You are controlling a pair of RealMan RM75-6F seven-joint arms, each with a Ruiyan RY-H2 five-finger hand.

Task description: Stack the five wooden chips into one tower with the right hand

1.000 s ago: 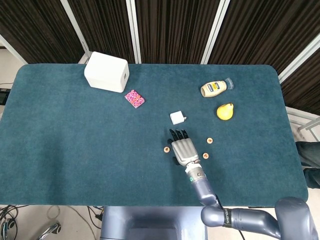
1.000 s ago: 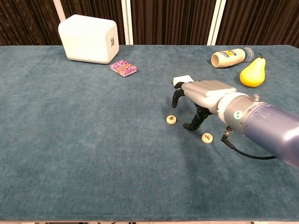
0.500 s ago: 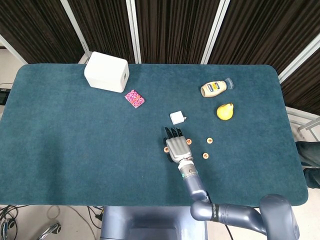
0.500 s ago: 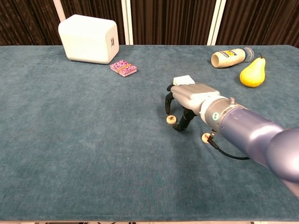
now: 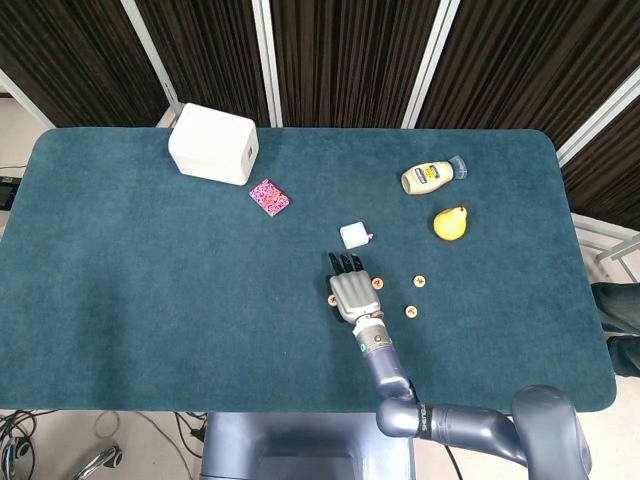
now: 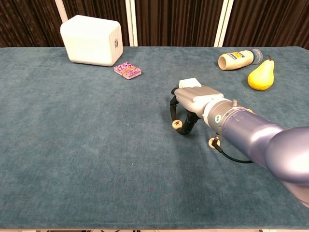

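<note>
While our right hand [image 6: 193, 100] hangs low, its fingers [image 6: 174, 107] curl apart around one wooden chip [image 6: 177, 124], not clearly pinching it yet.

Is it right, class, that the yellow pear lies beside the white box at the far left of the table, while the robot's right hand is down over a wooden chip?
Not quite. The pear lies at the far right, next to the mayonnaise bottle, not beside the white box; the head view shows it. The right hand is indeed down over a wooden chip.
</note>
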